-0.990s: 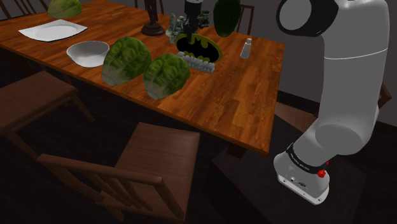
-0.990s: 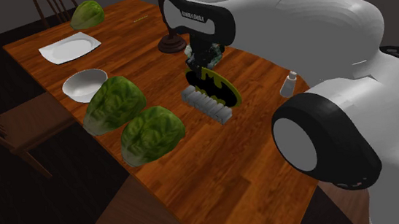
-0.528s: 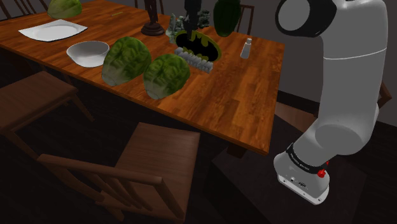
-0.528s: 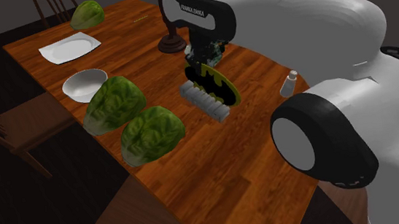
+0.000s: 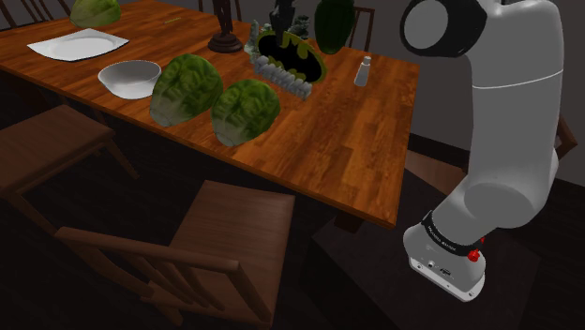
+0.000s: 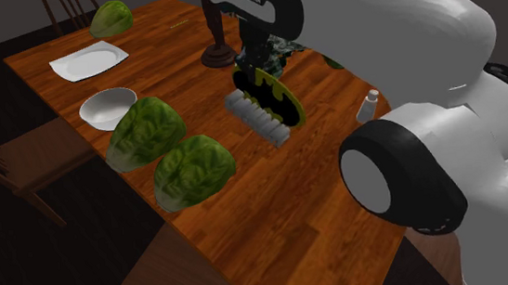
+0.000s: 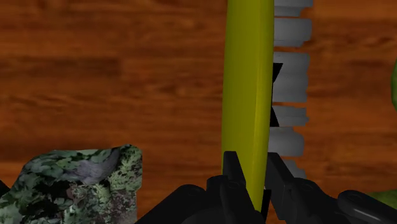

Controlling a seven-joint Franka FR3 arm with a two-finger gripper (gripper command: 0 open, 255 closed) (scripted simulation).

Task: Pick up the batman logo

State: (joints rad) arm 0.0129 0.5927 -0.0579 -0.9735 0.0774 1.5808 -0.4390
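The black gripper (image 7: 249, 178) is clenching its 2 fingers (image 7: 231, 170) on the batman logo (image 7: 248, 89), pinching the upper rim of the thin yellow disc between them; in the wrist view the disc is showing edge-on, with a row of grey blocks (image 7: 289, 76) running along its far side. In the shoulder view the gripper (image 5: 281, 17) is hanging over the far end of the wooden table (image 5: 356, 159), and the batman logo (image 5: 292, 52) is standing on edge below it, its black bat facing the camera and the grey blocks (image 5: 279, 79) lining its lower rim; whether they are touching the wood I cannot tell. In the second exterior view the logo (image 6: 274, 100) is leaning at a slant under the gripper (image 6: 257, 64). A mossy grey-green lump (image 5: 253, 42) is sitting just beside the logo at its 9 o'clock, and a small white shaker (image 5: 362, 70) is standing at its 3 o'clock. At the logo's 7 o'clock 2 green lettuce heads (image 5: 186, 89) (image 5: 245, 111) are lying side by side, touching. A white bowl (image 5: 129, 78) is resting at 9 o'clock of them, and a white plate (image 5: 80, 44) is lying at 10 o'clock of the bowl. A wooden chair (image 5: 225, 234) is standing near the table at its 6 o'clock.
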